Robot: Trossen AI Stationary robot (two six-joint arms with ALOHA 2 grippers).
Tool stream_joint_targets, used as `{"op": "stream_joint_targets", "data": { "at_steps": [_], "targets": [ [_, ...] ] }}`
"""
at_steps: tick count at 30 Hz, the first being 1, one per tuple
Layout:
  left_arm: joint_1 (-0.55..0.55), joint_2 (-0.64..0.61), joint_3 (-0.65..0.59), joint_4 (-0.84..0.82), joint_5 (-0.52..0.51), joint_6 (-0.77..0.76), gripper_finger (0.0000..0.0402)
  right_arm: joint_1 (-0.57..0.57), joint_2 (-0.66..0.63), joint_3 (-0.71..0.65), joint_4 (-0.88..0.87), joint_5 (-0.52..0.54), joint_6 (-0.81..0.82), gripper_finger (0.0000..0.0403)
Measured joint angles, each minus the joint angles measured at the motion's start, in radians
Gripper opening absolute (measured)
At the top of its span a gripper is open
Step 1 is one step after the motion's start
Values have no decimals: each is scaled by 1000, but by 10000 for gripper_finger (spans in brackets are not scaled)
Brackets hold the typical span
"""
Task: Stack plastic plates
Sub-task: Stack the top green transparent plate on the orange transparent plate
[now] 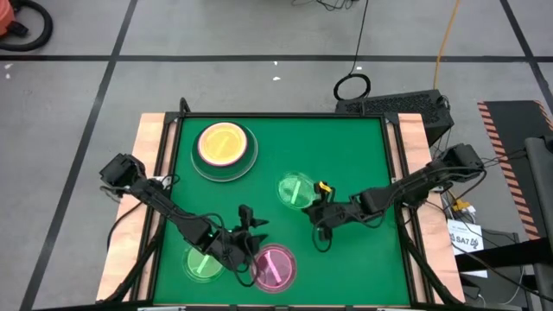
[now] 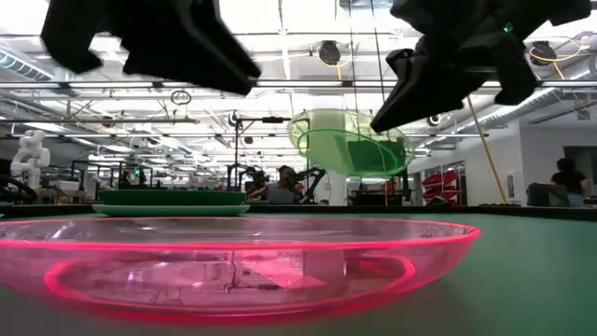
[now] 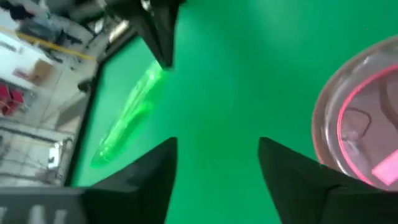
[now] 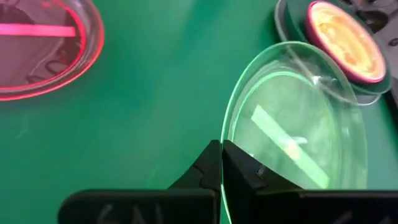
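Observation:
A see-through green plate (image 1: 295,190) is in my right gripper (image 4: 222,163), over the middle of the table; the low view shows that plate (image 2: 350,140) in the air and tilted. A see-through pink plate (image 1: 275,266) lies flat near the near edge. A second see-through green plate (image 1: 204,262) lies to its left, partly under my left arm. My left gripper (image 1: 252,226) hovers open between these two, its fingers over bare mat (image 3: 217,143). A stack (image 1: 225,149) with an amber plate on top stands at the far left. My right gripper pinches the green plate's rim (image 4: 227,134) between its two shut fingers, on the edge toward the table's right side. The fingers come in at a slant from the right. The plate is lifted clear of the mat and tilted, its far side raised.
The green mat (image 1: 363,147) has free room at its far right and between the stack and the held plate. Wooden borders (image 1: 151,164) run along the left and right sides. Cables and a box (image 1: 393,104) lie beyond the far edge.

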Motion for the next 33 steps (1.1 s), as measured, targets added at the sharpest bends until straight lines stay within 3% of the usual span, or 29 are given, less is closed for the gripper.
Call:
{"op": "stream_joint_targets", "data": {
  "at_steps": [5,10,25,33],
  "targets": [
    [0,0,48,1,-83,94,298,26,0,0,-8,-42,44,0],
    [10,-1,56,-3,-68,131,328,43,0,0,-11,-62,73,0],
    [56,-1,56,-7,129,231,329,50,0,0,-14,-116,92,0],
    [155,1,56,-4,206,221,277,50,0,0,-7,-139,92,0]
  ]
}}
